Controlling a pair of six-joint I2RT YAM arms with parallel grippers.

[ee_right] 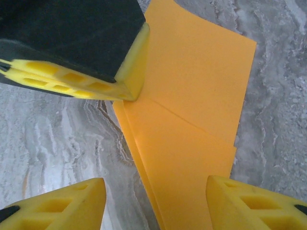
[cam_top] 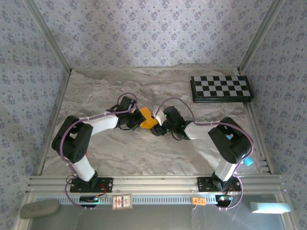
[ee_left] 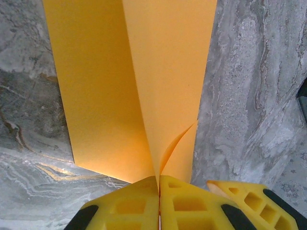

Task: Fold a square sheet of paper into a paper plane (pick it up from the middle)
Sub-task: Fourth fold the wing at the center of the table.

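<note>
Jaws of my left gripper point(ee_left: 159, 184) pinch the half-folded square sheet of paper point(ee_left: 96, 86) at its crease, over the tabletop point(ee_left: 259, 96). Those of the right gripper point(ee_right: 154, 187) stand apart astride it. Light, floppy, easily creased, I judge: best held along the fold.

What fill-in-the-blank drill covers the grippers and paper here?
1. The left gripper is ___ on the folded orange-yellow paper sheet.
2. The right gripper has its jaws ___ around the sheet.
3. The black-and-white checkerboard lies in the far ___ corner of the grey marble table.
Missing words: shut; open; right.
</note>
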